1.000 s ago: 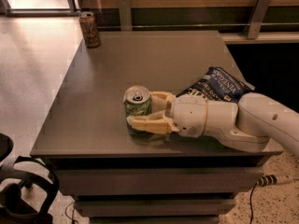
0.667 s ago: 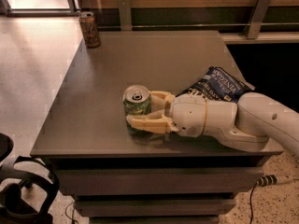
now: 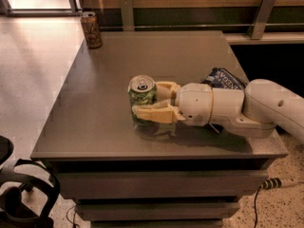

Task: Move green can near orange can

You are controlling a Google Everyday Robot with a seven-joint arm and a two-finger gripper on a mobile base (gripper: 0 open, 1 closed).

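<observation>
The green can (image 3: 141,97) stands upright near the middle of the grey table (image 3: 95,103), silver top with pull tab facing up. My gripper (image 3: 146,100) reaches in from the right and is shut on the can, one cream finger (image 3: 153,113) across its front and the other behind it. A shadow lies on the table just under the can and gripper. The orange can (image 3: 91,30), dark orange-brown, stands upright at the table's far left corner, well apart from the green can.
A dark blue snack bag (image 3: 223,78) lies behind my arm at the table's right side. A low wall with metal brackets (image 3: 262,14) runs behind the table. A black chair (image 3: 23,194) is on the floor at lower left, and a cable (image 3: 275,183) at lower right.
My gripper and the green can held in it have shifted slightly upward in the view. The orange can has not moved.
</observation>
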